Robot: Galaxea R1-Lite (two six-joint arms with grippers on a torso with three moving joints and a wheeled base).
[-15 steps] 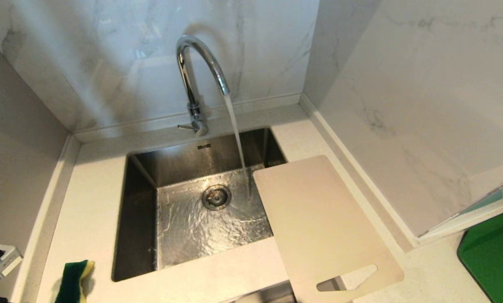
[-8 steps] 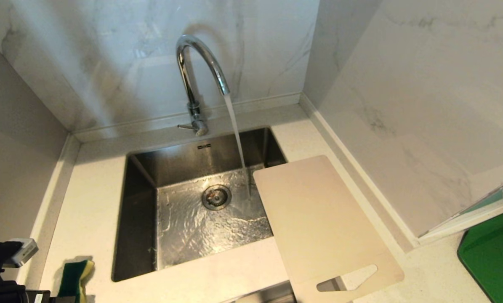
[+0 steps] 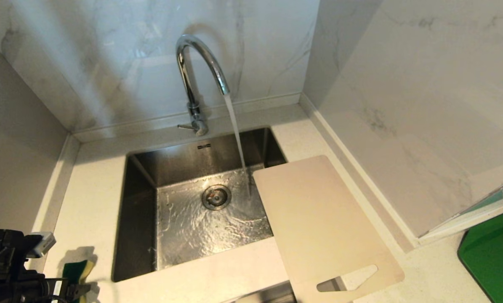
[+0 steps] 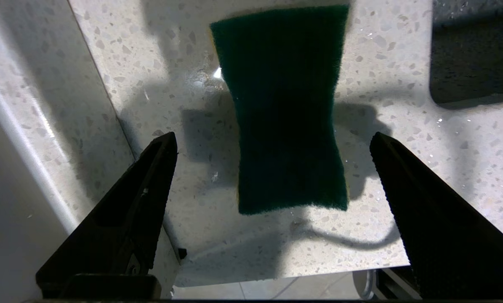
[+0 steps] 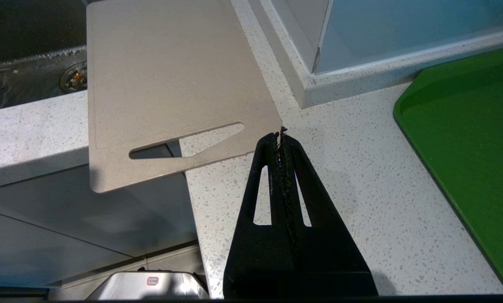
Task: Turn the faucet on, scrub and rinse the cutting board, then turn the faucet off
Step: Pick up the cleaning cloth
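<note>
Marble-look wall panels close in a corner niche around a pale speckled stone counter (image 3: 95,189) with a steel sink (image 3: 142,219) sunk into it; I take the sink as my landmark. At the sink's back rim stands the faucet (image 3: 194,75), water falling from its spout onto the basin floor just beside the drain (image 3: 216,197), so I judge the turn-on step done. The cutting board (image 3: 318,223) lies flat across the sink's right front corner, one end overhanging the basin near the stream, the slotted handle end jutting past the counter's front edge; that bridging probably keeps it within reach of the water and leaves the slot free for a grasp. It looks dry and untouched. Left of the sink, near the front edge, lies the sponge (image 4: 283,109), green scouring face up with a yellow layer showing at its side in the head view. My left end effector (image 4: 274,143) hangs above it with the fingers spread wide, straddling the sponge without touching it, so I read the step in hand as picking up the scrubber. My right end effector (image 5: 281,136) is parked over the counter right of the sink, fingers pressed together on nothing, tips just beside the board's handle corner. A dark green mat (image 3: 493,252) lies farther right of the sink.
</note>
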